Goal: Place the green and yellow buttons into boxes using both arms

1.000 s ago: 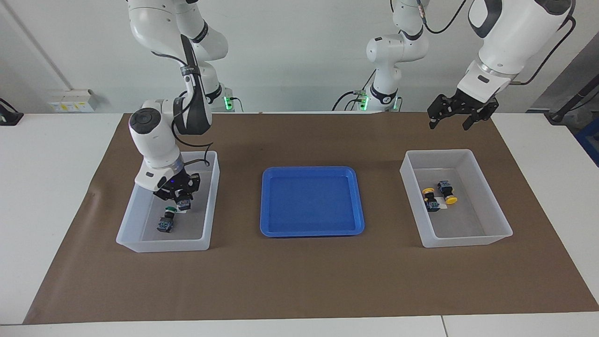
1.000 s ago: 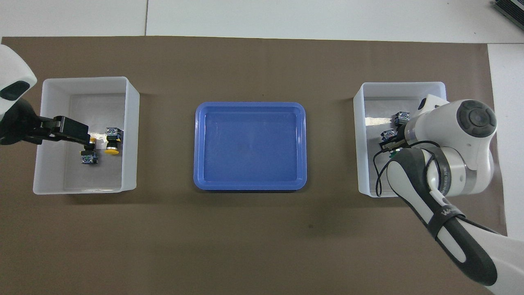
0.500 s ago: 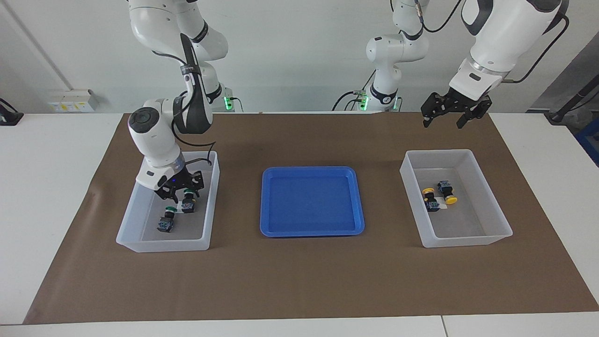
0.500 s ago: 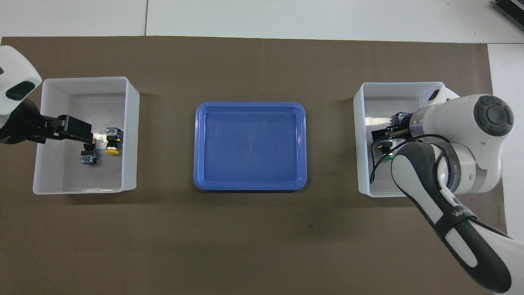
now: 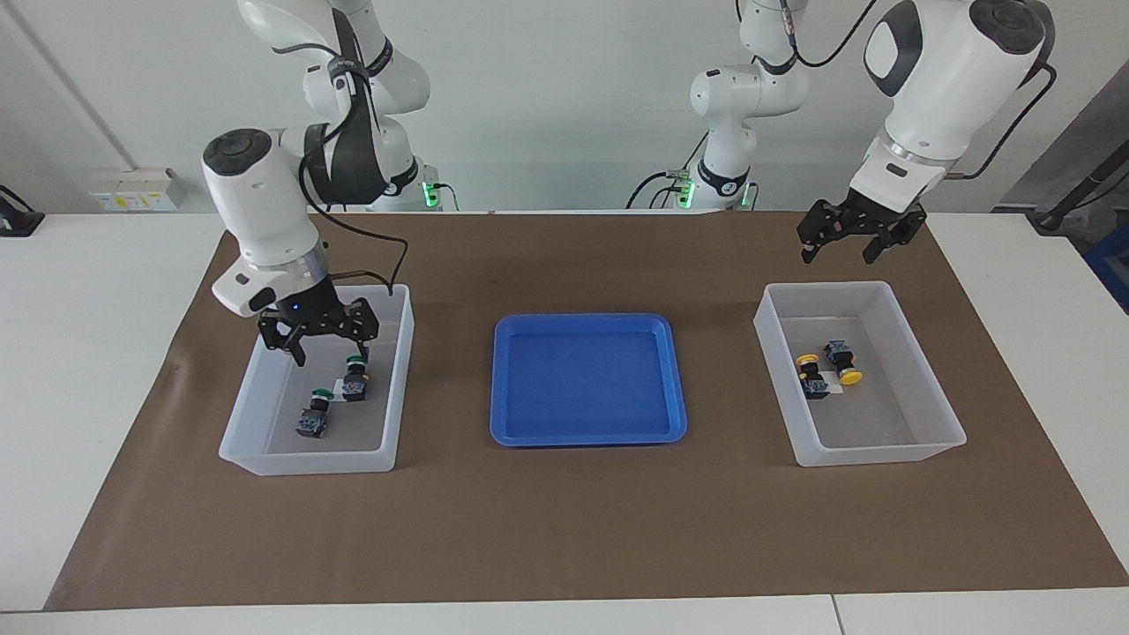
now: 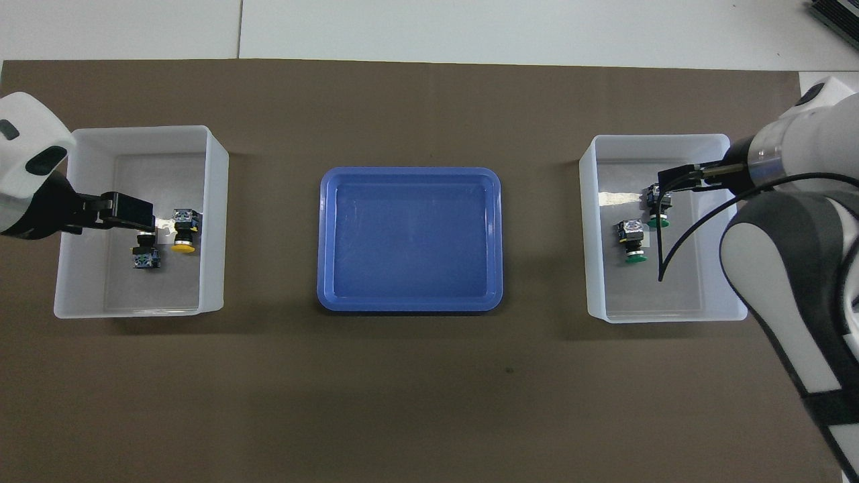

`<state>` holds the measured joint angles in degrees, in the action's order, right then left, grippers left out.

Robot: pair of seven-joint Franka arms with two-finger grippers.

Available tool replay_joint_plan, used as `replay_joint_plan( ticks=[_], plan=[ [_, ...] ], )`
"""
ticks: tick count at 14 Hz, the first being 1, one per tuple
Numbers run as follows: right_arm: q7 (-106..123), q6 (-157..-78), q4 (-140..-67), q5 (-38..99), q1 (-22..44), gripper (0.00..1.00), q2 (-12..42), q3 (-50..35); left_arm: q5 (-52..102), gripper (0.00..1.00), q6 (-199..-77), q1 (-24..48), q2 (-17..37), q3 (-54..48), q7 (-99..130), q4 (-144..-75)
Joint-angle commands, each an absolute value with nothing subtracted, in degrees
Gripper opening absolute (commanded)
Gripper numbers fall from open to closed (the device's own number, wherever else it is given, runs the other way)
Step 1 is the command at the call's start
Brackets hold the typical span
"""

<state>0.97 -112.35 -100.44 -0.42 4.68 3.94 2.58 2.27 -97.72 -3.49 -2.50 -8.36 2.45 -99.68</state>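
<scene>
Two green buttons (image 5: 355,379) (image 5: 312,416) lie in the box (image 5: 304,460) toward the right arm's end; they also show in the overhead view (image 6: 656,209) (image 6: 631,243). My right gripper (image 5: 328,348) hangs open and empty just above this box (image 6: 587,235); it also shows in the overhead view (image 6: 671,181). Two yellow buttons (image 5: 847,363) (image 5: 810,379) lie in the other box (image 5: 882,454), and also show in the overhead view (image 6: 182,233) (image 6: 145,253). My left gripper (image 5: 838,251) is open and empty, raised over that box; it also shows in the overhead view (image 6: 137,215).
A shallow blue tray (image 5: 586,437) lies between the two boxes with nothing in it; it also shows in the overhead view (image 6: 409,305). A brown mat (image 5: 564,529) covers the white table under everything.
My right gripper let go of a green button low in its box and rose out of it, open. The button now lies beside the other green one. My left gripper only shifted slightly.
</scene>
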Motion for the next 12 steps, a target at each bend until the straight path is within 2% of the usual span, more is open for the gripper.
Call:
replay_joint_plan(
  ticks=[1, 3, 5, 7, 12],
  plan=[
    [-1.4, -102.17, -94.15, -1.41, 2.9, 1.0, 1.77, 2.37, 1.93, 1.0, -97.91, -4.04, -4.4, -8.35, 2.81, -101.51],
    [-1.49, -95.48, -90.81, -1.41, 2.11, 1.0, 0.27, 2.9, 1.93, 1.0, -96.51, -4.04, -4.31, -8.26, 2.9, -100.55],
    [-2.45, -91.86, -90.26, -0.7, 0.89, 1.0, -2.01, 2.9, 1.93, 1.0, -92.22, -5.0, -3.61, -8.35, 2.73, -96.09],
    [-3.6, -90.19, -92.19, -0.79, 0.62, 1.0, -3.25, 2.9, 1.85, 1.0, -89.48, -5.01, -2.29, -8.35, 2.72, -93.08],
    [-3.26, -90.09, -93.25, -1.05, 0.79, 1.0, -3.69, 2.81, 1.85, 1.0, -89.39, -4.92, -2.37, -8.35, 2.81, -93.08]
  ],
)
